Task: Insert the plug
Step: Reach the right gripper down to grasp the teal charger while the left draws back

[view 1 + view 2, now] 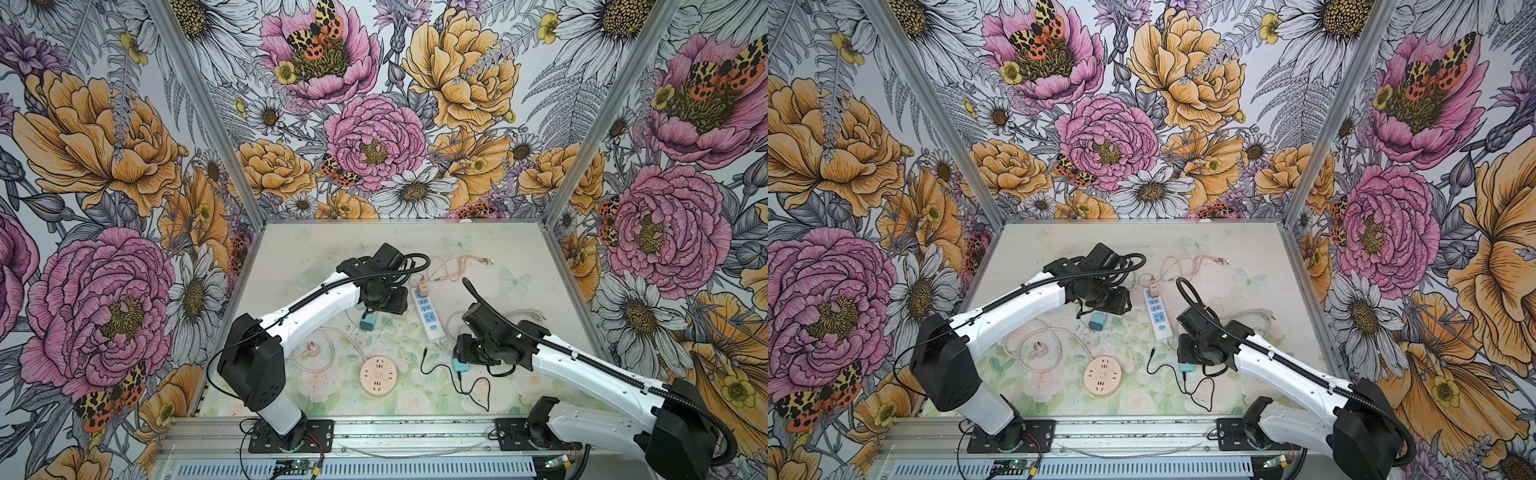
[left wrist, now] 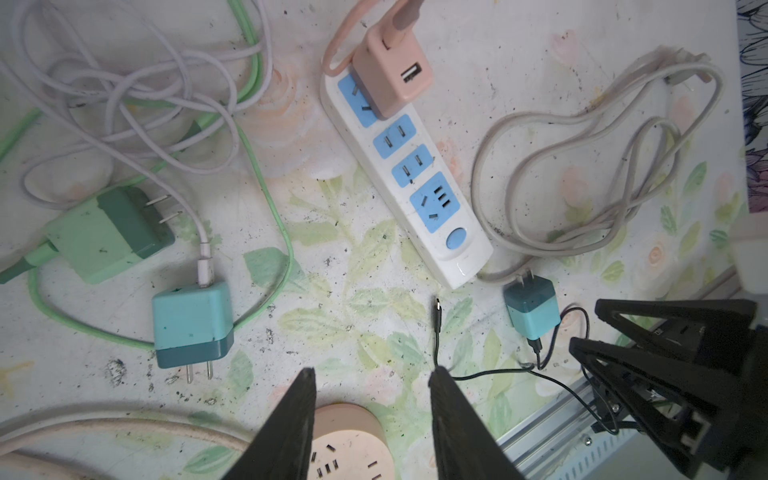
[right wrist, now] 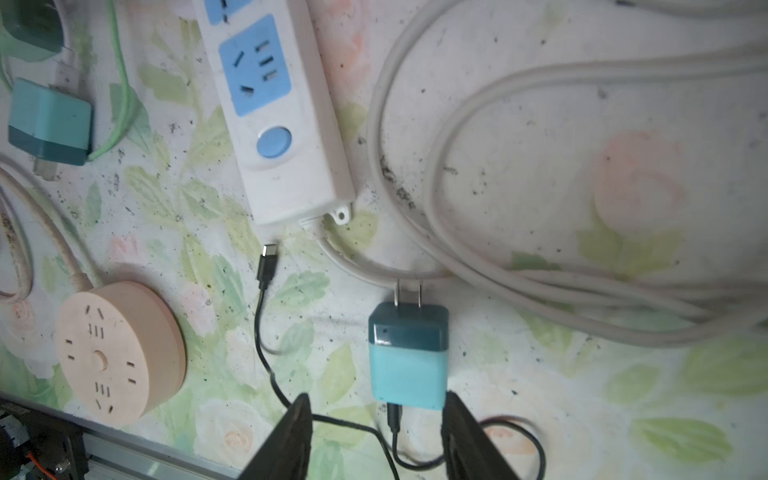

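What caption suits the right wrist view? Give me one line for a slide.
Open jaws poised just behind a teal charger lying unplugged near the white power strip.

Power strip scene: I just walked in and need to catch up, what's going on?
The right gripper is open at the back end of a teal charger. The charger lies flat with its prongs toward the white power strip and is not yet plugged in. The left gripper is open and empty. Only a pink charger sits in the strip.
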You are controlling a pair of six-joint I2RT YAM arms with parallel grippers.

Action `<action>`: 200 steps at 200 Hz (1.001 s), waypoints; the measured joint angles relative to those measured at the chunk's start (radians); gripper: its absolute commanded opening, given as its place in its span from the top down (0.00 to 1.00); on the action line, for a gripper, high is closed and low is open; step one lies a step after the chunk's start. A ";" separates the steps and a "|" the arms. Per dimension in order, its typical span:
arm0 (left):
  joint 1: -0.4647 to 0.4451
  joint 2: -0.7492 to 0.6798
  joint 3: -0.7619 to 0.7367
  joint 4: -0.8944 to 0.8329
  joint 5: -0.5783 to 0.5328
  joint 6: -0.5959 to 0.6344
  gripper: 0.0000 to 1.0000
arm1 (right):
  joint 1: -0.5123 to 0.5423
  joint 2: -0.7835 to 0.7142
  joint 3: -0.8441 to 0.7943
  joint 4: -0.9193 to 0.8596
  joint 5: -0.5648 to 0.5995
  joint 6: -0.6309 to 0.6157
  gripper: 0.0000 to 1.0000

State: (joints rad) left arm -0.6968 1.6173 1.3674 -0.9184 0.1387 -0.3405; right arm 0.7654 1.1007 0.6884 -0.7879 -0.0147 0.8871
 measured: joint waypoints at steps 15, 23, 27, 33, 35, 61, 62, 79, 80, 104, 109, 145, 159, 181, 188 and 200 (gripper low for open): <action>0.002 0.000 0.000 0.002 0.006 0.000 0.52 | 0.057 0.000 -0.022 -0.019 0.028 0.046 0.45; 0.005 0.000 0.000 0.003 0.010 0.000 0.52 | 0.087 0.002 -0.030 -0.027 0.045 0.067 0.44; 0.006 0.000 0.000 0.003 0.011 0.000 0.52 | 0.099 0.004 -0.032 -0.030 0.053 0.077 0.44; 0.007 0.000 0.000 0.003 0.013 0.001 0.52 | 0.116 0.009 -0.032 -0.034 0.065 0.090 0.43; 0.007 0.000 0.000 0.003 0.013 0.001 0.52 | 0.119 0.010 -0.032 -0.035 0.068 0.092 0.43; 0.011 0.000 0.000 0.003 0.017 0.002 0.52 | 0.151 0.042 -0.032 -0.034 0.116 0.120 0.41; 0.011 0.000 0.000 0.003 0.017 0.003 0.52 | 0.151 0.043 -0.032 -0.034 0.117 0.120 0.41; 0.013 -0.001 0.000 0.003 0.020 0.004 0.52 | 0.153 0.069 -0.032 -0.029 0.143 0.125 0.40; 0.013 -0.001 0.000 0.003 0.020 0.004 0.52 | 0.153 0.073 -0.032 -0.028 0.145 0.126 0.40; 0.013 -0.008 -0.004 0.006 0.021 0.004 0.52 | 0.153 0.142 -0.032 -0.009 0.170 0.122 0.40; 0.013 -0.010 -0.005 0.008 0.021 0.004 0.52 | 0.153 0.159 -0.031 0.000 0.172 0.118 0.41; 0.016 -0.020 -0.020 0.015 0.021 0.004 0.52 | 0.153 0.225 -0.029 0.051 0.172 0.107 0.41; 0.020 -0.020 -0.027 0.020 0.025 0.004 0.52 | 0.151 0.225 -0.029 0.065 0.172 0.107 0.42; 0.026 -0.020 -0.032 0.028 0.037 0.003 0.52 | 0.150 0.225 -0.031 0.080 0.172 0.095 0.51; 0.026 -0.020 -0.032 0.031 0.040 0.003 0.52 | 0.150 0.227 -0.034 0.091 0.172 0.087 0.54; 0.027 -0.020 -0.032 0.037 0.050 0.004 0.52 | 0.150 0.234 -0.044 0.116 0.171 0.076 0.59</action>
State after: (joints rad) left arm -0.6701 1.5970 1.3357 -0.8810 0.1890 -0.3367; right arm 0.9150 1.3346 0.6441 -0.6724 0.1566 0.9630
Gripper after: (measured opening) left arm 0.482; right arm 0.460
